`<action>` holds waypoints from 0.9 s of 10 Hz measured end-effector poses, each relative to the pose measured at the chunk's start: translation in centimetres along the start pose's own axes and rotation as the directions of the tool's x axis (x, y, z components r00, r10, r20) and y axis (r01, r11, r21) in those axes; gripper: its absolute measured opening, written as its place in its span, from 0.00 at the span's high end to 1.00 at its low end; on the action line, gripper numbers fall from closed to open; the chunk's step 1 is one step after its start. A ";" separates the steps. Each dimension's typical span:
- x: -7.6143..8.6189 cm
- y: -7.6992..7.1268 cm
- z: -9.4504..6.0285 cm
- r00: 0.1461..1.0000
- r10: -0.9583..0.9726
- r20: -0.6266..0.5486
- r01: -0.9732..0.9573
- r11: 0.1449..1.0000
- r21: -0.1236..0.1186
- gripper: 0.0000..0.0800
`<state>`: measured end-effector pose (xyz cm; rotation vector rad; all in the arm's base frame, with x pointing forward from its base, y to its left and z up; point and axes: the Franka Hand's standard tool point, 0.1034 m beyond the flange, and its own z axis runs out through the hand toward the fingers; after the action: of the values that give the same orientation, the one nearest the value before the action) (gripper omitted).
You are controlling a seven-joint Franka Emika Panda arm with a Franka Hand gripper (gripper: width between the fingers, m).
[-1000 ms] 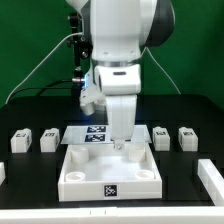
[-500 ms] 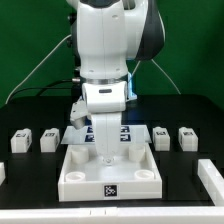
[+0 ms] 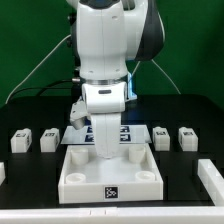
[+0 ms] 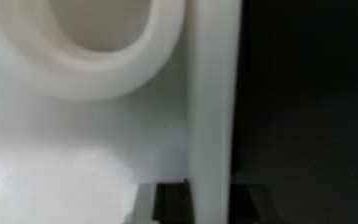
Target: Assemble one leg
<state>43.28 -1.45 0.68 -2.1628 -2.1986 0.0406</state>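
A large flat white square panel (image 3: 88,184) with round corner sockets lies on the black table. My gripper (image 3: 104,154) points straight down at its far rim. In the wrist view the gripper (image 4: 211,206) has a dark finger (image 4: 172,204) on each side of the panel's upright rim (image 4: 211,110), both touching it, next to a round socket (image 4: 91,40). Several legs, small white posts with tags, stand apart from the gripper: two at the exterior view's left (image 3: 22,140) (image 3: 47,139) and two at its right (image 3: 161,137) (image 3: 187,137).
The marker board (image 3: 92,133) lies just behind the panel, partly hidden by the arm. White parts show at the exterior view's left edge (image 3: 3,172) and right edge (image 3: 211,174). Cables hang behind the arm.
From one second ago the arm turned its wrist and moved toward the exterior view's left, coming down onto the panel's far rim. Over the last half second it has held still.
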 end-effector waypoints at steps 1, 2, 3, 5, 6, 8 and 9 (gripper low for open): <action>0.0 0.1 -0.1 1.000 0.000 0.000 0.000 1.000 -0.007 0.93; 0.0 0.2 -0.1 1.000 0.000 0.000 0.000 1.000 -0.010 0.93; 0.0 0.2 -0.1 1.000 0.000 0.000 0.000 1.000 -0.011 0.93; 0.0 0.2 -0.1 1.000 0.000 0.000 0.000 1.000 -0.011 0.93; 0.0 0.2 -0.1 1.000 0.000 0.000 0.000 1.000 -0.012 0.93; 0.1 0.3 -0.1 1.000 0.001 -0.001 -0.001 1.000 -0.013 0.93; 1.2 1.2 -0.2 1.000 0.008 -0.006 -0.008 1.000 -0.030 0.93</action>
<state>44.47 -0.25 0.80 -2.1845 -2.2015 0.0010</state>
